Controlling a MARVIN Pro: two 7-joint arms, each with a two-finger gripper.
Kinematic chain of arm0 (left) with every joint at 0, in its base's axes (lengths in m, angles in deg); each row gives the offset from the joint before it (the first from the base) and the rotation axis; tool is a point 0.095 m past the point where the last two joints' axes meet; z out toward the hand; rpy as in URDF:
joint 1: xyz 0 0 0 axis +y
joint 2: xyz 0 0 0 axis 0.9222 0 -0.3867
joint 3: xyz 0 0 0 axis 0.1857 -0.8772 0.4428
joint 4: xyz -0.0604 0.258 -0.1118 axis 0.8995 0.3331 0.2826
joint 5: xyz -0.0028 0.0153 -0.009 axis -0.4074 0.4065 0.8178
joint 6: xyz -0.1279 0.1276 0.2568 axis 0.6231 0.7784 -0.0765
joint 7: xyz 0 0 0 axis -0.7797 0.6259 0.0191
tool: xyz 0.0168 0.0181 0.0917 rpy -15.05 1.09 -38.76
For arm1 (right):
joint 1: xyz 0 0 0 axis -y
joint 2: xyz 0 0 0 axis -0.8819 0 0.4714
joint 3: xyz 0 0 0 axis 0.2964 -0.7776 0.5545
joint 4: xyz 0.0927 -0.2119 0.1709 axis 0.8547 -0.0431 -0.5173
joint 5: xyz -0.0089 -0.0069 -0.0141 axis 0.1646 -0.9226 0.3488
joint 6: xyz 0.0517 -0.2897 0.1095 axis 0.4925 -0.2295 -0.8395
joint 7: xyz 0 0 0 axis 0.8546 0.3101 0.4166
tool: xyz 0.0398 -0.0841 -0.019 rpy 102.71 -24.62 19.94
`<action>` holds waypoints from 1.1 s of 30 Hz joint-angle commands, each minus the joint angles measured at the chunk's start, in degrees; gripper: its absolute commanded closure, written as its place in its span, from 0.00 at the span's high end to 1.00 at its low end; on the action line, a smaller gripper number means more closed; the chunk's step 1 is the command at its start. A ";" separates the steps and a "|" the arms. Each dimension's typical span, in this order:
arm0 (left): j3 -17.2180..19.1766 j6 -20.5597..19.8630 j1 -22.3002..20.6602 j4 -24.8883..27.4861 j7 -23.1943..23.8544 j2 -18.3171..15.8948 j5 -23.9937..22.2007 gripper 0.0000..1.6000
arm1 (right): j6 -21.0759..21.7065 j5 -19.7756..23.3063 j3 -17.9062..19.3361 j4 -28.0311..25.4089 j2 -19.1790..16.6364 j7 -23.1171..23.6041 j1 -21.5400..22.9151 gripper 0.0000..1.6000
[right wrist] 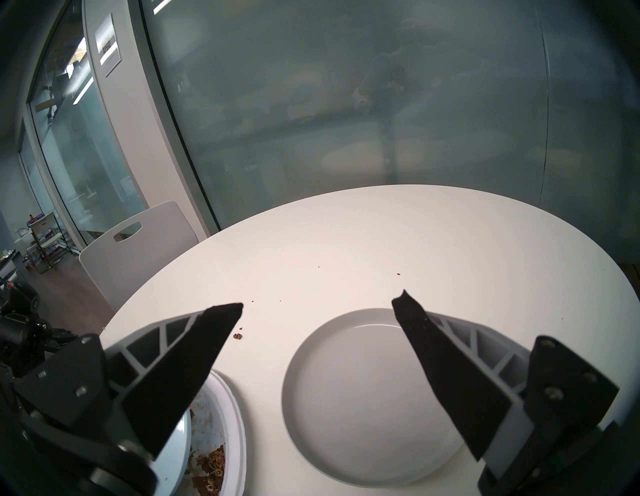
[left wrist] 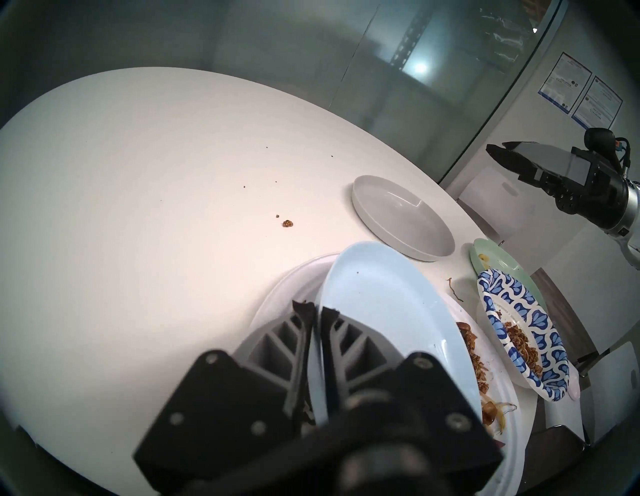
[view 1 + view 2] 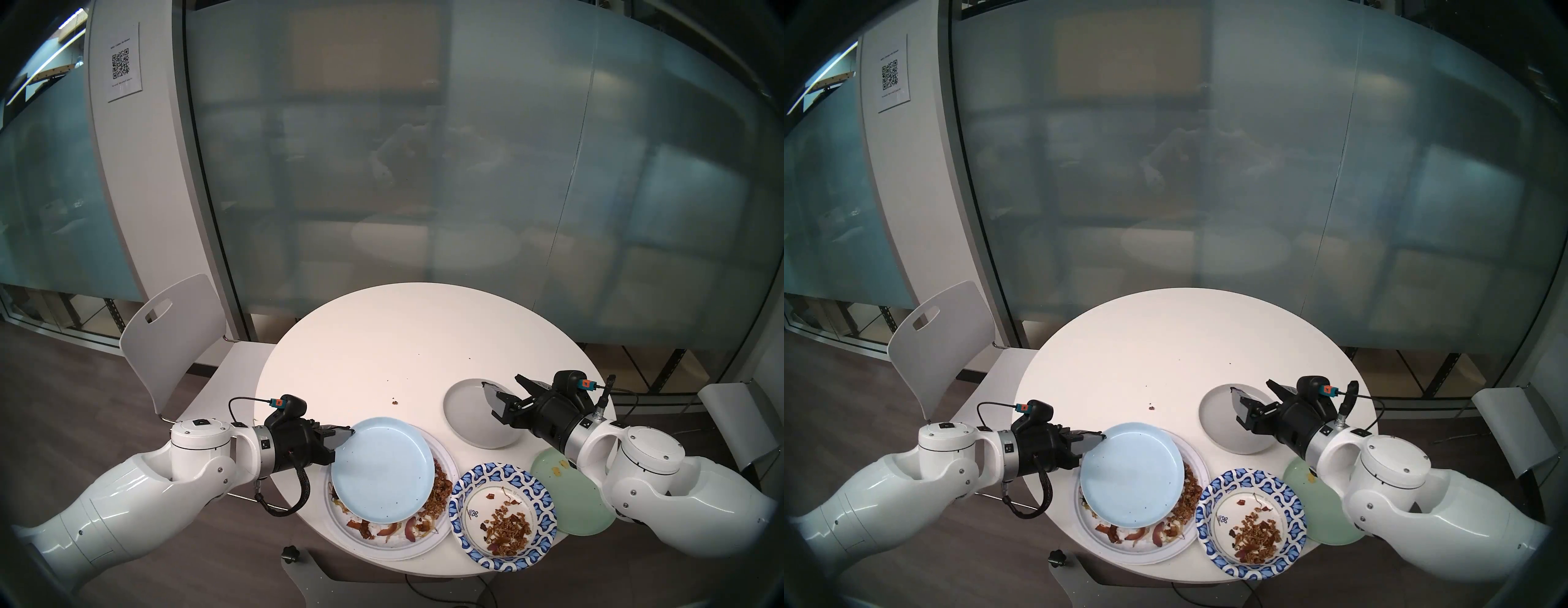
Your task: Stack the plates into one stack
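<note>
Plates lie spread over the near half of the round white desk (image 3: 382, 339). The left gripper (image 2: 317, 311) has its fingers clenched on the left rim of the smooth pale-blue round plate (image 3: 384, 467), holding it tilted over the large white paper plate with food scraps (image 3: 407, 547), the widest piece and so probably the base of the stack. The right gripper (image 1: 318, 308) hovers with fingers spread wide above the plain grey round plate (image 1: 363, 398), apparently aligned for pickup. The blue-and-white patterned paper plate (image 3: 502, 513) overlaps the pale-green round plate (image 3: 568, 496) at the near right.
</note>
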 commanded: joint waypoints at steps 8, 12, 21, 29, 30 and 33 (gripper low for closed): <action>1.24 1.98 1.33 2.74 2.06 -2.54 1.03 0.78 | -0.01 0.12 0.36 -0.67 -0.13 0.02 0.21 1.00; 1.79 4.51 1.98 3.16 0.95 -2.73 3.26 1.00 | -0.01 0.11 0.35 -0.67 -0.12 0.03 0.22 1.00; 7.66 13.48 6.89 7.50 1.15 -4.77 4.94 1.00 | -0.03 0.06 0.31 -0.62 -0.07 0.05 0.26 1.00; 11.55 20.60 12.83 9.42 2.72 -5.74 3.73 1.00 | 0.00 0.10 0.35 -0.66 -0.11 0.03 0.22 1.00; 11.55 20.60 12.83 9.42 2.72 -5.74 3.73 1.00 | 0.00 0.10 0.35 -0.66 -0.11 0.03 0.22 1.00; 11.78 21.22 13.30 9.43 2.83 -5.83 3.67 1.00 | 0.00 0.11 0.37 -0.67 -0.11 0.03 0.21 1.00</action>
